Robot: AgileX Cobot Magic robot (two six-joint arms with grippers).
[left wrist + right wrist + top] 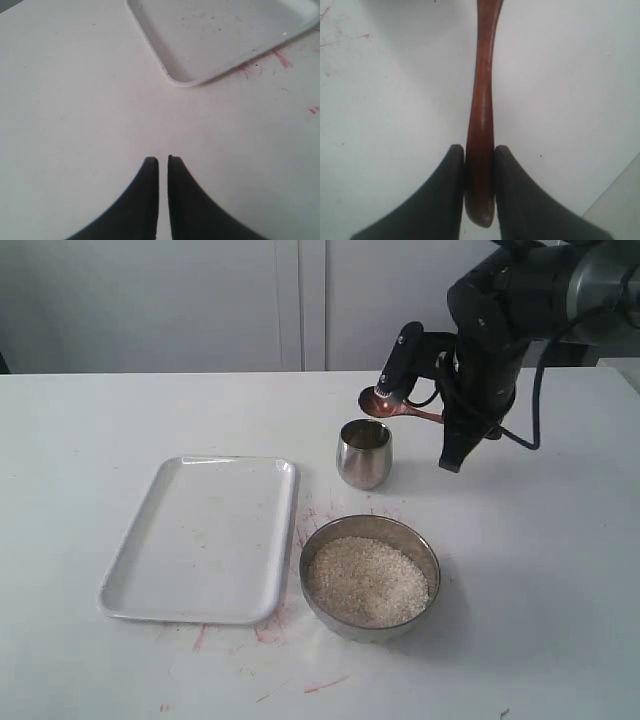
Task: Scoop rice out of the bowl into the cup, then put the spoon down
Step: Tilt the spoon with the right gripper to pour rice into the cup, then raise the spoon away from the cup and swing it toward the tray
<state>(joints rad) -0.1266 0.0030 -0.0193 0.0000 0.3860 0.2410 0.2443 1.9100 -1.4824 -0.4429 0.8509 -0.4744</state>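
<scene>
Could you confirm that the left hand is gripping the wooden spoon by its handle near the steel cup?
Not quite: the right hand grips the wooden spoon by its handle near the steel cup, as the right wrist and exterior views show; the left hand holds nothing.

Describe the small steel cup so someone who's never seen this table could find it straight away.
On the white table, find the wide steel bowl of rice beside the white tray. Just beyond it stands the cup: small, shiny, handleless, far narrower than the bowl.
</scene>
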